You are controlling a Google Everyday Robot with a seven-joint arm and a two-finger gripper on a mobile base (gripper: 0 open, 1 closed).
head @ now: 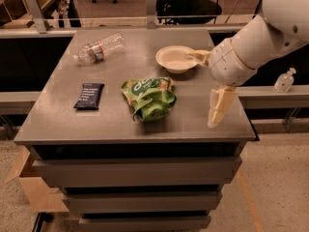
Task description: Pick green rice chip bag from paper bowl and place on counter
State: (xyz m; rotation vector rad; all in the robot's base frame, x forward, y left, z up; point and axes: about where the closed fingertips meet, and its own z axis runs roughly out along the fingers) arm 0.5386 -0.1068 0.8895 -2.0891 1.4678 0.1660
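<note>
Hovering right of the bag (148,96), the gripper (202,88) spreads empty fingers (217,105); a careless swing could clip the bowl (176,59) alongside.

single high camera looking down from beyond the near edge of the large flat grey speckled counter (96,124), facing across it toward the far metal rail (96,21), sitting at middle distance, framing the whole tabletop and grey drawer tiers (135,170), cream two-finger gripper (202,88) hanging over the right side, fingers spread

Dim amber light, gripper (203,88) at right
</note>
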